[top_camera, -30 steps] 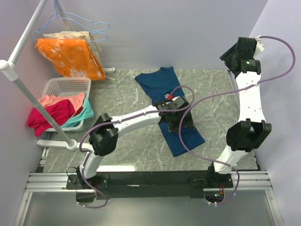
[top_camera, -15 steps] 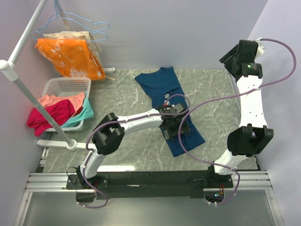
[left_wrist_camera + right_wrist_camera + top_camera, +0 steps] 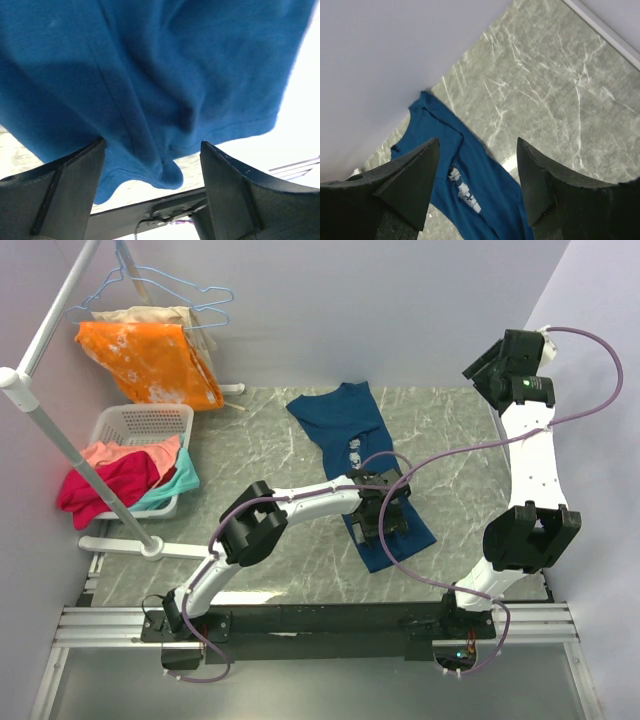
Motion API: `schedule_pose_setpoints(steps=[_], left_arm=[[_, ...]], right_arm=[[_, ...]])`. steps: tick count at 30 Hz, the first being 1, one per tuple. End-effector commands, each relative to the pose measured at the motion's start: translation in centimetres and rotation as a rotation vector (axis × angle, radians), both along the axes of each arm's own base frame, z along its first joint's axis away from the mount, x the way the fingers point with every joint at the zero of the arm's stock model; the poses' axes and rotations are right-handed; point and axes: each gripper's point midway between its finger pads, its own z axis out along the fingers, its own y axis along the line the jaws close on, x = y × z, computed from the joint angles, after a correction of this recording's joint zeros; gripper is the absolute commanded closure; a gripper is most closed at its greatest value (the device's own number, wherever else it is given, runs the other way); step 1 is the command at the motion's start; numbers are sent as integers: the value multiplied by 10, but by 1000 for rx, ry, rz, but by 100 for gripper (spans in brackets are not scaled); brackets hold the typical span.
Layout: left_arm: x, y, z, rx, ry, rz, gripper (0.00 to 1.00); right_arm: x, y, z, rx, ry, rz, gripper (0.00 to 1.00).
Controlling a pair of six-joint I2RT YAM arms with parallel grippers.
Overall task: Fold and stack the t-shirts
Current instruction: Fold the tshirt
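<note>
Between the parted jaws of the left claw [image 3: 152,147], the limp navy-blue cloth t-shirt [image 3: 150,70] seems best pinched at its hem.

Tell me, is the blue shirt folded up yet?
Not folded up: the blue shirt lies stretched long across the table, rumpled at its near end under the open left hand.
</note>
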Motion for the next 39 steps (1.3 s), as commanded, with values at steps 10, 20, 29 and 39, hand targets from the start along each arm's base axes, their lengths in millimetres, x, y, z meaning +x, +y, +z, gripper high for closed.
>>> schedule_pose_setpoints(steps=[10,20,29,39], left_arm=[[-35,87,-26,252,64,-188,15],[-72,138,-20,255,94,-262,15],[-65,113,22,161,-73,-302,14],[7,127,124,142,-360,17,8]], right_arm=[[-4,4,24,28,-87,-4,31],[-3,6,22,32,-80,-2,32],[6,28,-1,-8,-2,70,32],[26,64,-13,-32,72,203,31]])
